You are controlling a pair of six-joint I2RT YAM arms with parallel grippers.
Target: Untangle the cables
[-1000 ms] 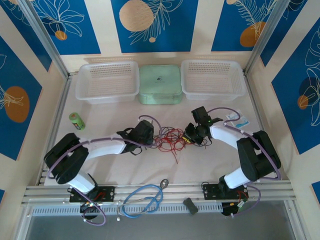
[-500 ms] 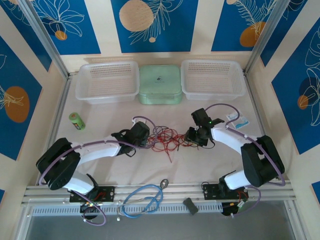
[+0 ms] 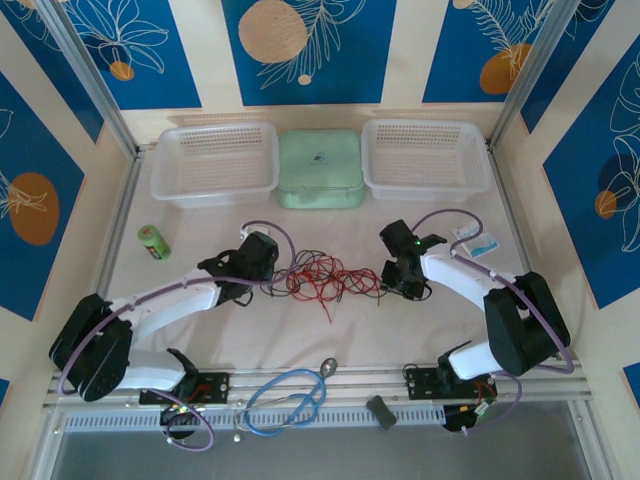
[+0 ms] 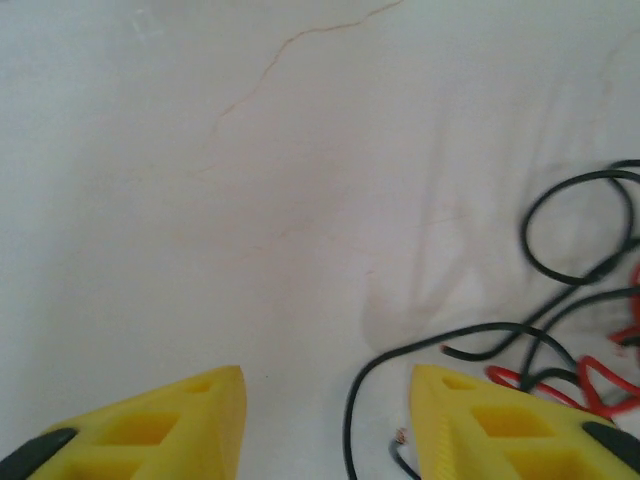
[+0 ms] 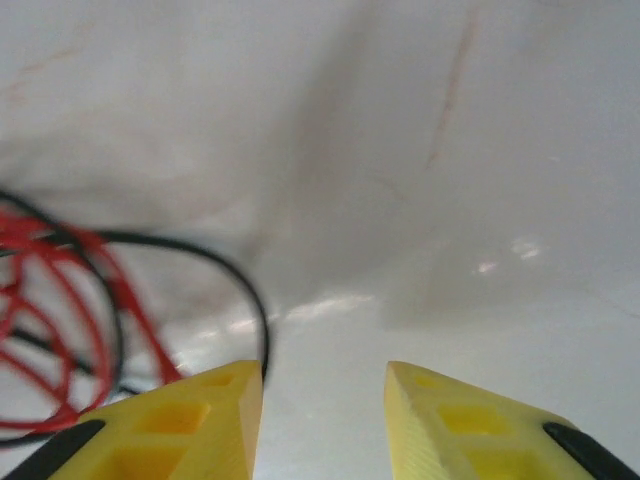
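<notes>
The risk, I judge, is the jaws closing on several strands at once, which would drag the knot tighter. The left gripper (image 4: 328, 400), jaws open and gripping nothing, has one loose black strand crossing its gap. The right gripper (image 5: 325, 385), jaws open too, faces bare white surface (image 5: 420, 150). The tangle of thin red and black cables (image 3: 330, 278) lies between them (mid-surface), well short of the far clear plastic baskets (image 3: 213, 160).
</notes>
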